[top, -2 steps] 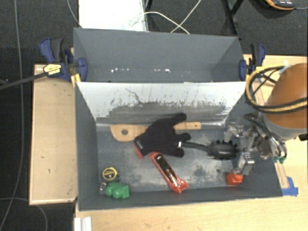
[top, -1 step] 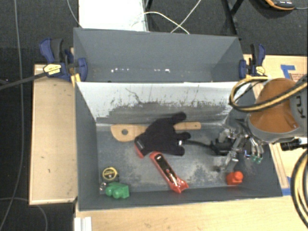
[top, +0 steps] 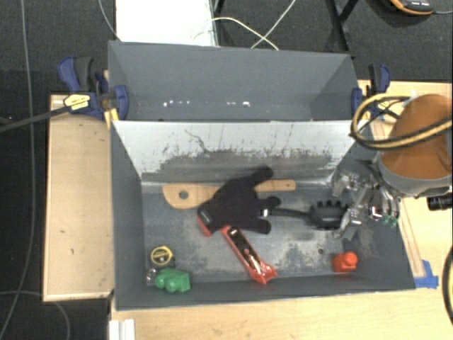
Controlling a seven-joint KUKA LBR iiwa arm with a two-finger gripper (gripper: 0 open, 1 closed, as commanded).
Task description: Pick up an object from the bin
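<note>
No legible text, label or number anywhere

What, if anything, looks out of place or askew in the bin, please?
The black glove lies draped across the wooden spatula and the red tool, partly covering both. Nothing looks spilled or broken.

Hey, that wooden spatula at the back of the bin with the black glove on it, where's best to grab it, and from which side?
Probably the bare handle end of the spatula, sticking out right of the glove: it's narrow, flat and uncovered. Come straight down, closing across its width. The blade at left looks broad, and the middle is covered.
</note>
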